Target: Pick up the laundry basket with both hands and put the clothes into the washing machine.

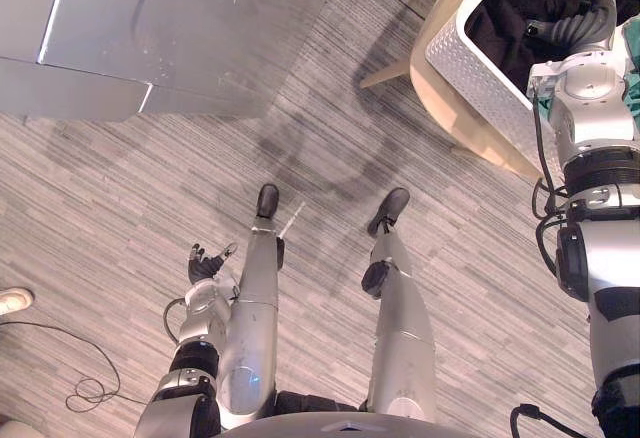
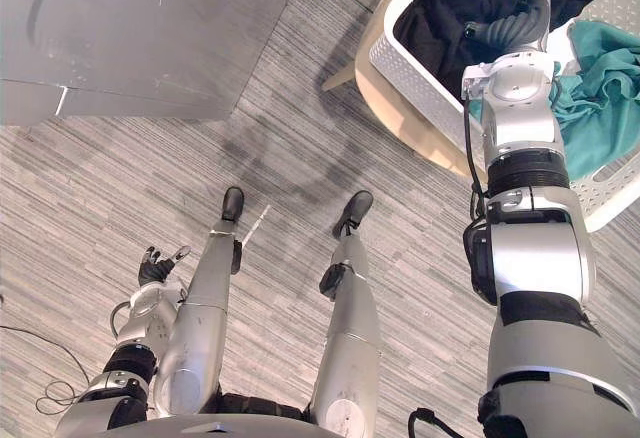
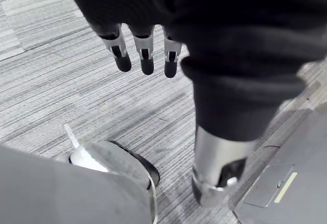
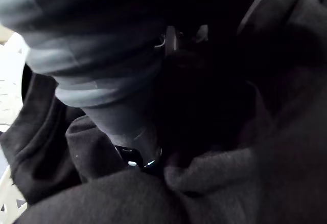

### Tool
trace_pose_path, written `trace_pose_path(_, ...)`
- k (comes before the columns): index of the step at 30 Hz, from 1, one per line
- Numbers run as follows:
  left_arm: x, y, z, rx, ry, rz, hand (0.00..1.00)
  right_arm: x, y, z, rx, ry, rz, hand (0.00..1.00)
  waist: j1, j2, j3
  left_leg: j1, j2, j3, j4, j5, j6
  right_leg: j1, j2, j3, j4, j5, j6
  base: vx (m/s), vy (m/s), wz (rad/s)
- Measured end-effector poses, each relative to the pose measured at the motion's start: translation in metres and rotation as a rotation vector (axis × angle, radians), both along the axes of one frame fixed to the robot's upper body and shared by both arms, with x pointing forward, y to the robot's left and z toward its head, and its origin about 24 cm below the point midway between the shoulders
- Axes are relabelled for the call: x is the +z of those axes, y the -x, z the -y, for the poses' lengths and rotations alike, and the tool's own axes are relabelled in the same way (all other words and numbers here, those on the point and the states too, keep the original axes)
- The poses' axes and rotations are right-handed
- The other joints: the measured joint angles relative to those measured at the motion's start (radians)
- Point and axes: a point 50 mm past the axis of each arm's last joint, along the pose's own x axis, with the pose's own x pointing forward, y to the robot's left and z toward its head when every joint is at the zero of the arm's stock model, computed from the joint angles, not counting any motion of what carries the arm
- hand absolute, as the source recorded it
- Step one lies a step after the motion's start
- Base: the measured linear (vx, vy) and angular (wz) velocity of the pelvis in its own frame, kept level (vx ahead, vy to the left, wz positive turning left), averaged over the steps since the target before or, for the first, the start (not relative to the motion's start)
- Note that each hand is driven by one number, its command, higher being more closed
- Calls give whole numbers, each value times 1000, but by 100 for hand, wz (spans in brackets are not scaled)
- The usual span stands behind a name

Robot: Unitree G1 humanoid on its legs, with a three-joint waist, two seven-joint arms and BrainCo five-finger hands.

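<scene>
Reaching right hand [image 2: 507,30] into black clothes [image 2: 450,3], grip cannot be told; left hand [image 1: 205,263] hangs slack-fingered. Risk: snagged garment tips basket [image 2: 400,63].

The laundry basket [image 2: 417,76] is white plastic with small perforations in its walls. It stands upright and open-topped at 1 o'clock, on a pale wooden stool [image 2: 400,126]. Clothes fill it. A black garment [image 2: 455,3] is heaped in the end toward 12 o'clock, and a teal garment [image 2: 600,78] is crumpled beside it toward 3 o'clock. The washing machine [image 2: 130,28], a plain grey box, stands on the floor at 11 o'clock, well apart from the basket.
</scene>
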Motion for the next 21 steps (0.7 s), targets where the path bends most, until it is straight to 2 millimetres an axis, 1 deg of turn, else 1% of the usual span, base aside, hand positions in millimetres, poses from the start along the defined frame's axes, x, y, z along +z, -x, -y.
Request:
trace_pose_path(6,2,-1,-1,9,-4,9,0,-10,2,5,-8,-20,-11,100,1,-12,4,-1,0,1,18,0,0,0,-3,0,13,0,0,0,0,0)
trace_pose_path(10,2,-1,-1,15,2,9,0,-15,3,5,-2,-27,-11,100,1,-13,4,-2,0,0,22,0,0,1,-4,-2,16,0,0,0,0,0)
trace_pose_path(12,2,-1,-1,19,5,9,0,-18,3,5,6,-92,8,100,-1,-16,2,-2,0,0,22,0,0,1,-3,-2,17,0,0,0,0,0)
trace_pose_path(16,1,0,-4,51,21,4,0,-27,2,5,31,-323,86,100,-6,-28,-1,-1,0,1,28,0,0,3,-3,-1,17,1,0,0,0,0)
trace_pose_path(17,1,1,-5,60,25,3,0,-28,2,3,44,-409,125,100,-9,-31,-2,-1,0,1,31,0,0,3,-3,-1,18,2,0,0,0,0)
trace_pose_path(18,1,1,-5,66,32,3,0,-27,2,2,49,-452,150,100,-10,-31,-2,-1,0,1,32,0,0,4,-3,-1,18,3,0,0,0,0)
trace_pose_path(21,-2,4,-8,101,74,0,0,-29,2,-2,92,-710,263,100,-19,-31,-2,5,1,2,33,0,0,10,-4,0,18,4,-1,0,0,0)
